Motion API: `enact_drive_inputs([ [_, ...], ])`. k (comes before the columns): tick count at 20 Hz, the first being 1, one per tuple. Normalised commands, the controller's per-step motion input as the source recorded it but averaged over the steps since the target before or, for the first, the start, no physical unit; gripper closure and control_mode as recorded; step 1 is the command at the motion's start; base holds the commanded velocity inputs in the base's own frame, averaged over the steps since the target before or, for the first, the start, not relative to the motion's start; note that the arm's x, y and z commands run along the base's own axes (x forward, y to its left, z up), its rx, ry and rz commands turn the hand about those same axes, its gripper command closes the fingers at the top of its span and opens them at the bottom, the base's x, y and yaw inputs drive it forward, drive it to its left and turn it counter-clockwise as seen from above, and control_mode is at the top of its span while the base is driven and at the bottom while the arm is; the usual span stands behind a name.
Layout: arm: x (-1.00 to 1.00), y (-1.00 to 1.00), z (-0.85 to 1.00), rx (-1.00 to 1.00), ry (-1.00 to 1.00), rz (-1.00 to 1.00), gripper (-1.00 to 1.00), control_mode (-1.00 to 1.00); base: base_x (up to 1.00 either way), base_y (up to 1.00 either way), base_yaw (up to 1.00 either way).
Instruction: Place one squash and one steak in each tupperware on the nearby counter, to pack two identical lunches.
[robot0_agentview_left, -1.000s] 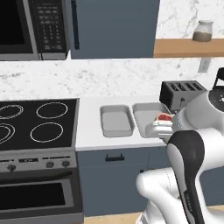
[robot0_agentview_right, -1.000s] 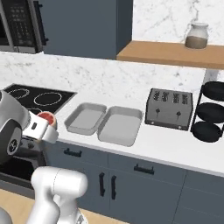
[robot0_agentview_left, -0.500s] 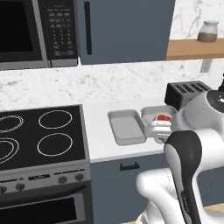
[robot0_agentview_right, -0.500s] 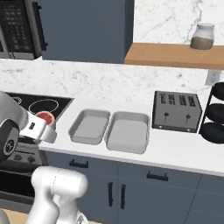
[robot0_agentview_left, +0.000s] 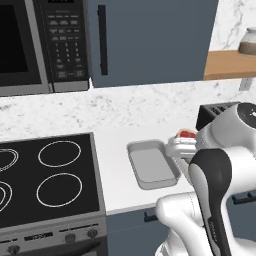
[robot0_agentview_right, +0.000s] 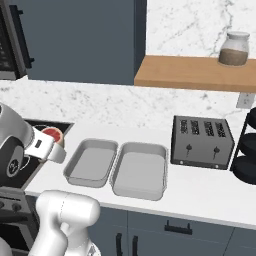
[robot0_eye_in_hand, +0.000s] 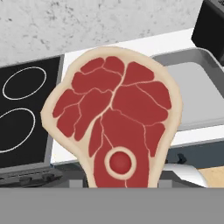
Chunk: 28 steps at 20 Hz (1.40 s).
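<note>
In the left base view, the white arm is rising from the lower right and bending forward at its elbow, so its wrist is hanging over the counter (robot0_agentview_left: 117, 165). The steak (robot0_agentview_left: 187, 134) is peeking out red just behind the wrist, above the right end of a grey tupperware (robot0_agentview_left: 151, 164) that is lying beside the black stove (robot0_agentview_left: 45, 182).

In the right base view, the arm is coming up at the lower left and the steak (robot0_agentview_right: 52, 135) is sitting at the end of the hand, over the counter's (robot0_agentview_right: 210, 190) left edge. Two tupperware containers are lying side by side, the left one (robot0_agentview_right: 91, 162) just beside the hand, the right one (robot0_agentview_right: 140, 170) next to a dark toaster (robot0_agentview_right: 201, 142).

In the hand view, the pincer is closed on the steak (robot0_eye_in_hand: 114, 118), holding it by its lower end above the counter (robot0_eye_in_hand: 131, 46)
</note>
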Motion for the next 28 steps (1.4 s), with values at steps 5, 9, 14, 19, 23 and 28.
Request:
enact_drive_inputs([
  [5,0.03,0.02,-0.08,0.0,0.0,0.0,1.0,-1.0,0.24,0.15,0.0],
  [9,0.0,0.06,-0.37,0.0,0.0,0.0,1.0,-1.0,0.0,0.0,0.0],
  [14,0.24,0.23,-0.39,0.0,0.0,0.0,1.0,-1.0,0.0,0.0,0.0],
  [19,0.97,0.18,-0.82,-0.1,0.02,0.0,1.0,-1.0,0.0,0.0,0.0],
  [23,1.0,-0.32,-0.51,-0.02,0.0,0.0,1.0,-1.0,0.0,0.0,0.0],
  [28,1.0,-0.17,-0.55,0.0,0.12,0.0,1.0,-1.0,0.0,0.0,0.0],
])
